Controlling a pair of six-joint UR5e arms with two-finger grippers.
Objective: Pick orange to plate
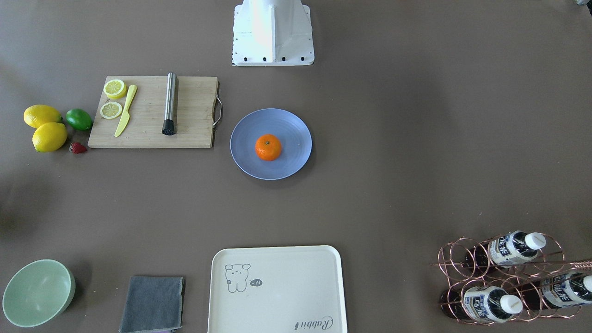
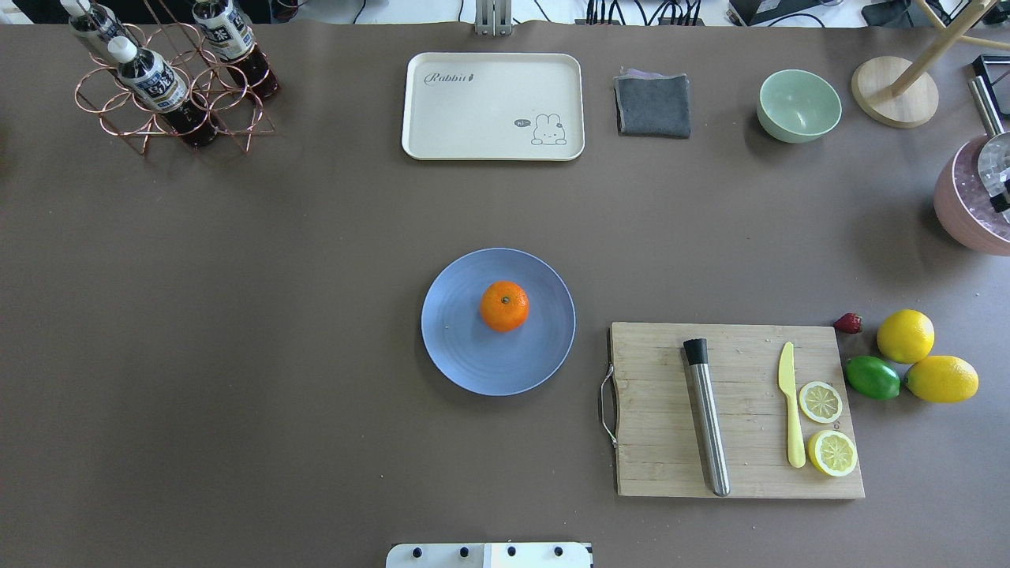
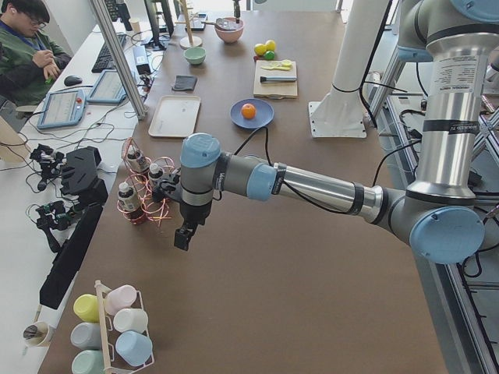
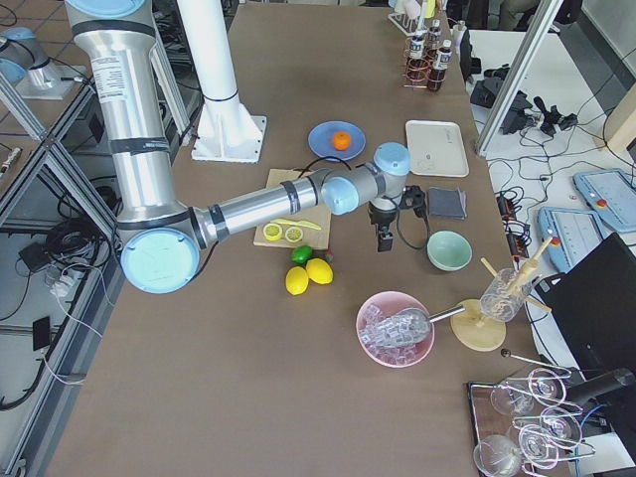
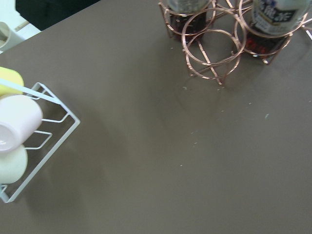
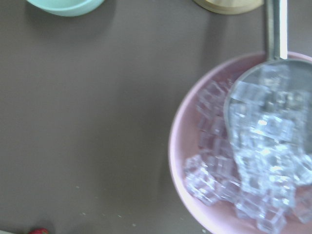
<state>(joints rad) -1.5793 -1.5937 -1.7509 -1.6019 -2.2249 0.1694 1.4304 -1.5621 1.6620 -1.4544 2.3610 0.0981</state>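
Note:
The orange rests on the periwinkle plate at mid-table, a little toward the plate's right half in the overhead view; the front-facing view shows the same orange and plate. Neither gripper is near them. My left gripper hangs over bare table beside the copper bottle rack, far from the plate. My right gripper hovers between the lemons and the green bowl. Both show only in the side views, so I cannot tell whether they are open or shut.
A wooden cutting board with a steel muddler, yellow knife and lemon slices lies right of the plate. Beyond it are lemons, a lime and a strawberry. A cream tray, grey cloth and pink ice bowl stand farther off.

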